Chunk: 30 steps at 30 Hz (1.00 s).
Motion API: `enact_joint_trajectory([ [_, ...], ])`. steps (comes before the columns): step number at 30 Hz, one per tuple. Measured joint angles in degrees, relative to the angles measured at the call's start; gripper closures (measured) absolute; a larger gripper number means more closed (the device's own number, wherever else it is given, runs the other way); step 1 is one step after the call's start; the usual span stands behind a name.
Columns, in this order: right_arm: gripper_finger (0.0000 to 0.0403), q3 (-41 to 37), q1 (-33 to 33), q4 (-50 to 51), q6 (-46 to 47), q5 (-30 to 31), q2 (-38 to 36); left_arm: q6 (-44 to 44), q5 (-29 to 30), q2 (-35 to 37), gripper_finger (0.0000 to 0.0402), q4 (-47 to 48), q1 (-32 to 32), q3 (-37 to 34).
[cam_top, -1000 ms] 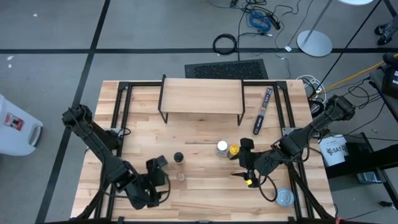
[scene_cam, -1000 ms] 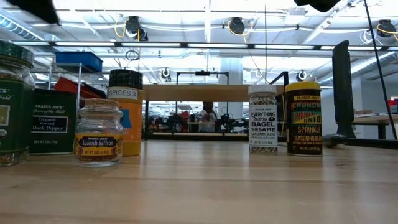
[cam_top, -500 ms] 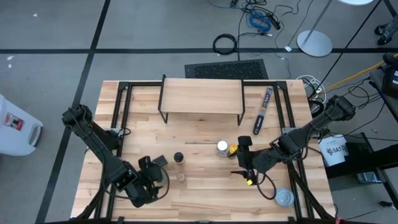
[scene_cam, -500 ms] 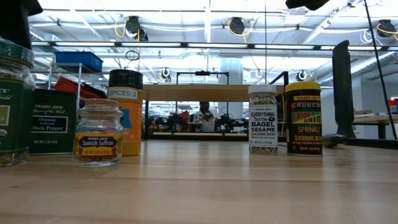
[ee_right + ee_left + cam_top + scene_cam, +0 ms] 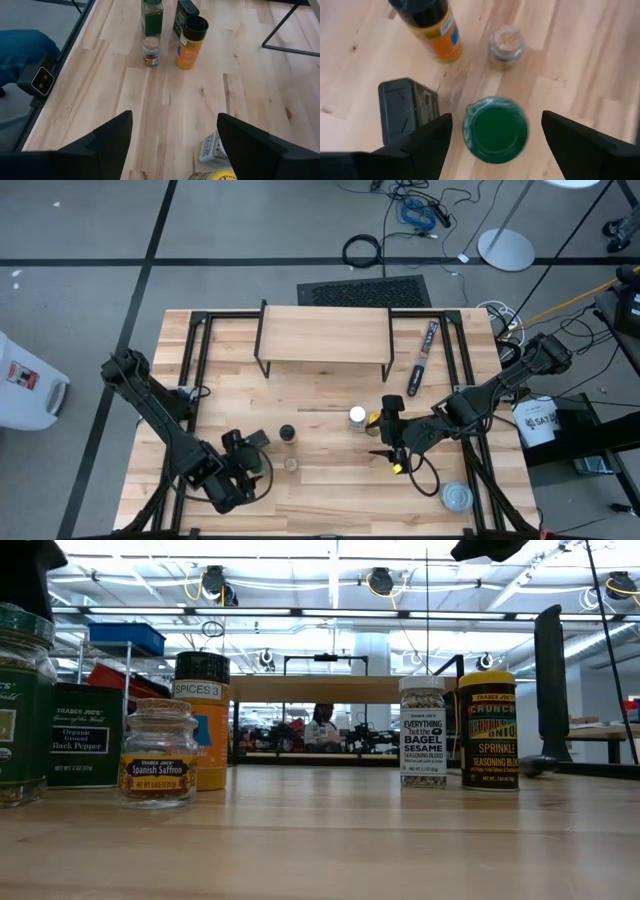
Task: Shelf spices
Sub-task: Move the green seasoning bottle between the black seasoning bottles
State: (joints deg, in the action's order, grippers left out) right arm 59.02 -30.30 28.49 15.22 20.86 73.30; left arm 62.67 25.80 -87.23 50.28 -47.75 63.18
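1. spices: i'm seeing the green-lidded jar (image 5: 495, 130) standing upright on the table (image 5: 330, 490) at the near left, directly under my left gripper (image 5: 492, 137), whose fingers are hanging spread to either side of the lid without touching it.
2. just beside that jar, the dark square tin (image 5: 407, 107) of black pepper is standing, and a little beyond, the small saffron jar (image 5: 158, 752) and the orange jar (image 5: 203, 720) with its black cap are sitting close together.
3. on the right, my right gripper (image 5: 172, 145) is hovering above the table with its fingers spread and nothing between them; the white-lidded bagel sesame jar (image 5: 422, 730) and the yellow-lidded jar (image 5: 489, 730) are standing side by side just below and ahead of it.
4. a flat round silver tin (image 5: 458, 498) is lying near the table's front right corner, well apart from the jars.
5. farther back, the shelf (image 5: 324, 335) is standing at the far middle of the table, its plank top carrying nothing; all six spices are standing on the table in front of it.
6. a long hand tool with a dark handle (image 5: 421, 358) is lying just to the right of the shelf.
7. beyond the table, a person (image 5: 322, 725) is showing in the room.
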Motion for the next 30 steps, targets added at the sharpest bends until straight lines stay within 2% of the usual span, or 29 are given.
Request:
enact_joint_trajectory([
  [7, 0.0124, 0.0, -0.02, -0.02, 0.59, -0.02, 0.0, -0.15, 0.33, -3.47, 0.0084, -0.02, 0.04, -0.07],
  [22, 0.0124, 0.02, -0.04, -0.94, 1.87, -0.02, 0.0, 0.01, 2.97, -5.58, 0.0087, -0.23, 0.64, -0.07],
  [30, 0.0124, 0.02, -0.04, -0.9, 2.1, -0.02, 0.0, -0.01, 1.74, -5.58, 0.0154, -0.2, 1.29, -0.07],
])
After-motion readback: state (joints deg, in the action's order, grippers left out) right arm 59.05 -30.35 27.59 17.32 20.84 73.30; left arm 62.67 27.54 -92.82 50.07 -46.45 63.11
